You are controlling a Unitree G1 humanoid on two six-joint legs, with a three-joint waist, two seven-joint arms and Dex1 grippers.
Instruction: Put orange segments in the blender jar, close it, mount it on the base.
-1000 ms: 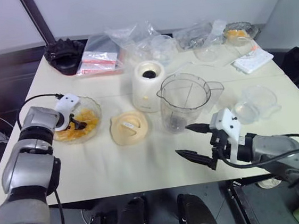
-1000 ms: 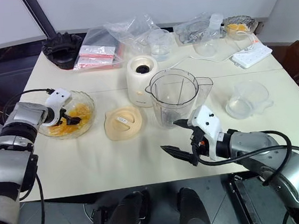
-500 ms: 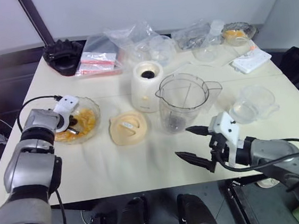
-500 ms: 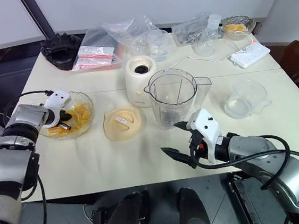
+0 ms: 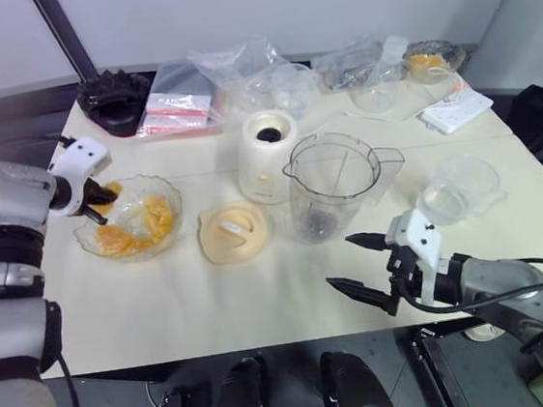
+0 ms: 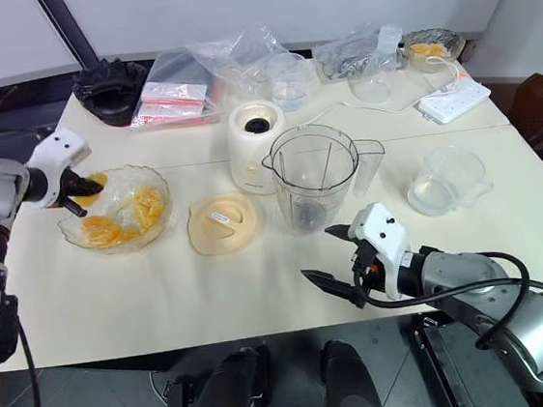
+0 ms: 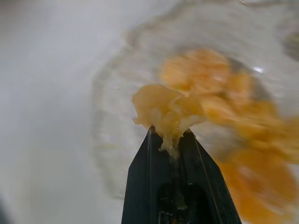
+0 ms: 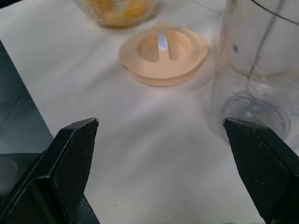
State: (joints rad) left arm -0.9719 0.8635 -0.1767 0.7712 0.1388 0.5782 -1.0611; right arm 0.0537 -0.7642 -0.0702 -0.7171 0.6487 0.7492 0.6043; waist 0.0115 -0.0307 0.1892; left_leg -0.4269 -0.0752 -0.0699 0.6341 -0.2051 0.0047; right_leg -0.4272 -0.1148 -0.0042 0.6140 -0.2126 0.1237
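Observation:
My left gripper is shut on one of the orange segments and hangs just above the left rim of the scalloped glass bowl. More orange segments lie in that bowl. The clear blender jar stands upright and empty in the middle of the table, with the cream-white base just behind it to the left. Near the table's front edge, right of the jar, my right gripper is open with nothing between its fingers.
A flat cream lid lies between bowl and jar. A smaller clear cup sits to the right. At the back are a black crown-shaped part, plastic bags, a white power strip and another bowl of fruit.
The left gripper shut on a segment inside the bowl, then rose and drew back to the left with it. The right gripper has stayed open and almost still.

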